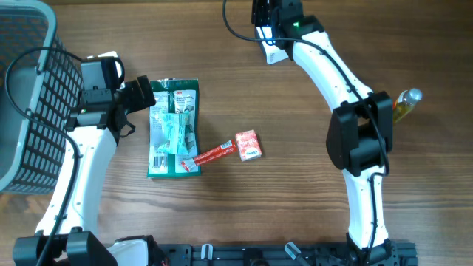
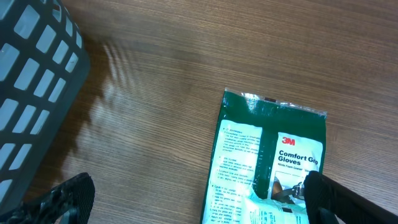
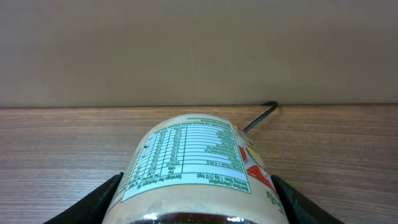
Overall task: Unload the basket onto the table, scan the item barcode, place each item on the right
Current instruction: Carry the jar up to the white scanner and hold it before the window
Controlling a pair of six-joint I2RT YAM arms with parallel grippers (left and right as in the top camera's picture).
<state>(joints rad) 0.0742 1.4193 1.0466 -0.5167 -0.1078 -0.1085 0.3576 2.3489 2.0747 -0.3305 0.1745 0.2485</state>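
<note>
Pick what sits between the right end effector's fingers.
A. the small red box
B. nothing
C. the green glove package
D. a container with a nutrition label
D: the right wrist view shows the container with its nutrition label gripped in the right end effector, while the overhead view shows the glove package and the red box lying well away from it.

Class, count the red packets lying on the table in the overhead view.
2: a red stick sachet, its left end on the glove pack, and a small red box just right of it. The cropped basket could hide more.
</note>
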